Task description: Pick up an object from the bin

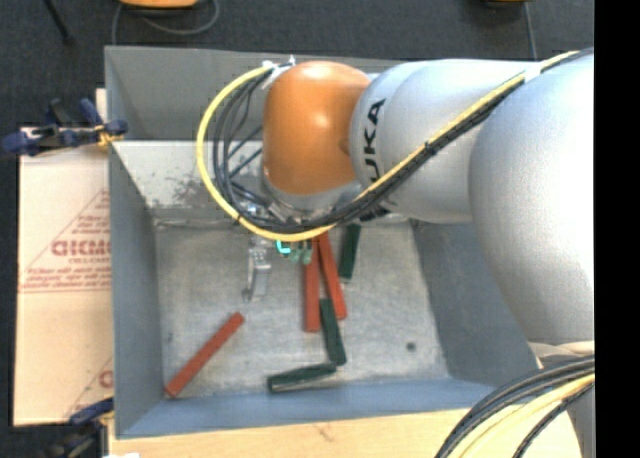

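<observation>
1. The pincer [258, 274] hangs low over bare floor of the bin [190, 276], below the orange wrist cover [310, 126]; I cannot tell whether it is apart or together
2. Just beside it, on the arm's side, lies a heap of red and dark green sticks [322, 296]; a lone red stick [205, 354] lies in front of it, away from the arm
3. The lone stick looks the cleaner pick: square the pincer across its narrow width, then sink to the floor before closing
</observation>
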You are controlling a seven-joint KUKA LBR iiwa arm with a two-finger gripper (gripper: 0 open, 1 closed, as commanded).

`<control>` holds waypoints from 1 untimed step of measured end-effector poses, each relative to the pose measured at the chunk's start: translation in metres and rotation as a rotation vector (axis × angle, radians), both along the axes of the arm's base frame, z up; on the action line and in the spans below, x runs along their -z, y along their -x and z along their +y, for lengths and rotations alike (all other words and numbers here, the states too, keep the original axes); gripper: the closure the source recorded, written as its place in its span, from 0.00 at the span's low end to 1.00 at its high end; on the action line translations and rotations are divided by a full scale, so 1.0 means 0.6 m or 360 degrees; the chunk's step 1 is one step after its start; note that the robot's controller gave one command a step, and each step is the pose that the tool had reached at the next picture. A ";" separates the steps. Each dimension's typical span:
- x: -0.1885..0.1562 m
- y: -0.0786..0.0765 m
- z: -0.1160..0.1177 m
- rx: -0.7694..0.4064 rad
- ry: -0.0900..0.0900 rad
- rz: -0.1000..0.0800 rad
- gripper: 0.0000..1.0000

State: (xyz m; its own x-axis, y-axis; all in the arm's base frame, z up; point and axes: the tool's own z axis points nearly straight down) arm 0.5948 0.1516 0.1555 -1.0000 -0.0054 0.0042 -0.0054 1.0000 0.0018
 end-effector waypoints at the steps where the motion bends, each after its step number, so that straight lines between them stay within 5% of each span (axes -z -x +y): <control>1: 0.143 0.070 0.067 -0.0599 0.0002 -0.0006 0.00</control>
